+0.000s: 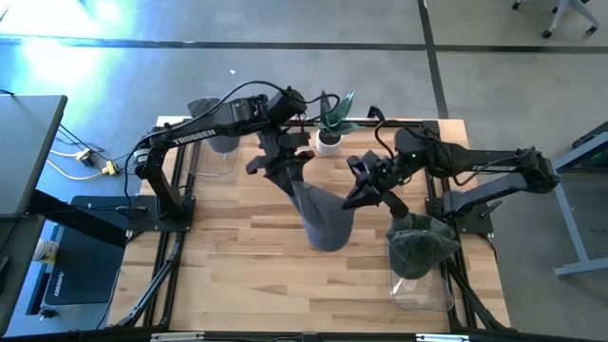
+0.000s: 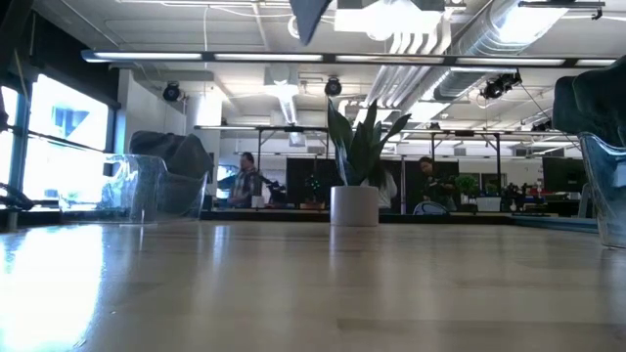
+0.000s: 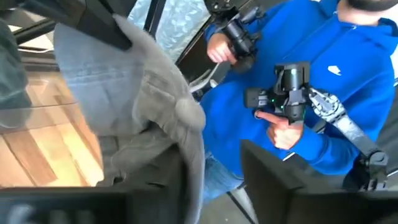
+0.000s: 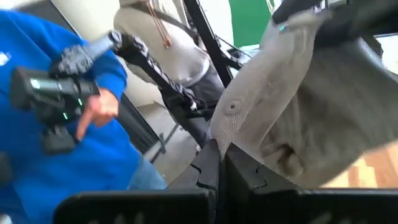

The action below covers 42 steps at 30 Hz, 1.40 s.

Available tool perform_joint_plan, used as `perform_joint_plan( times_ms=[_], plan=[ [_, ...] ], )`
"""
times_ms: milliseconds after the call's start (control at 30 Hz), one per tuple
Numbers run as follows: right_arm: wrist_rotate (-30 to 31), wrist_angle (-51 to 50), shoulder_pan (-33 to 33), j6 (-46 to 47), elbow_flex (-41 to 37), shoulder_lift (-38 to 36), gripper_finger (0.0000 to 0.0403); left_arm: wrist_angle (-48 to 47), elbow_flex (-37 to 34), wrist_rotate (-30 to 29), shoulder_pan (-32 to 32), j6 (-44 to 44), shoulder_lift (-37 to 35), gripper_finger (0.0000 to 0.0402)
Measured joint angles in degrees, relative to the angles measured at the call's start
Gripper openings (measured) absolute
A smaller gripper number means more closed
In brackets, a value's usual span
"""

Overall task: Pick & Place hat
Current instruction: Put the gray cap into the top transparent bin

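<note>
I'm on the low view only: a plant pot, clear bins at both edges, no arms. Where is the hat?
Observer: The grey hat hangs above the table's middle, between both grippers.
Operator: Which gripper has it?
Observer: The left gripper is open at its upper edge; the right gripper grips the opposite side.
Operator: What fills the bin on my right?
Observer: A dark green hat sits in that clear bin.

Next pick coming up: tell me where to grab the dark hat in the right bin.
Pinch the dark hat by its crown, heaped above the rim of the clear bin, from straight above; the walls block sideways approaches. Right now the right gripper holds the grey hat aloft.
</note>
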Motion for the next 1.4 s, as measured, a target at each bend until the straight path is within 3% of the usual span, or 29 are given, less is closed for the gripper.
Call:
perform_joint_plan(
  times_ms=[200,367,567,933,1200,1400],
  plan=[
    [2.29,2.51,1.13,2.33,-0.02,-0.42,0.0002,-0.23,-0.12,-4.37,-3.01,3.75,1.73,0.0262],
    [5.8,4.65,0.87,4.19,-0.02,-2.39,0.0001,-0.08,-0.31,-10.64,-5.53,8.32,2.95,0.028],
    [9.03,3.61,0.87,5.78,-0.02,-6.07,0.0001,0.0,-0.06,-11.18,-7.11,11.69,2.48,0.0214],
    [9.14,-2.88,1.1,10.11,-0.02,-10.42,0.0,3.31,-0.06,-2.4,-7.46,7.7,0.74,0.0012],
    [5.46,-1.06,2.47,13.65,-0.04,-10.74,0.0,6.69,-0.08,-3.13,-7.66,4.86,-3.42,0.0002],
    [5.3,-0.77,1.09,12.26,0.02,-6.57,0.0008,12.54,-0.09,-3.43,-7.81,-3.93,-3.32,0.0002]
  ],
)
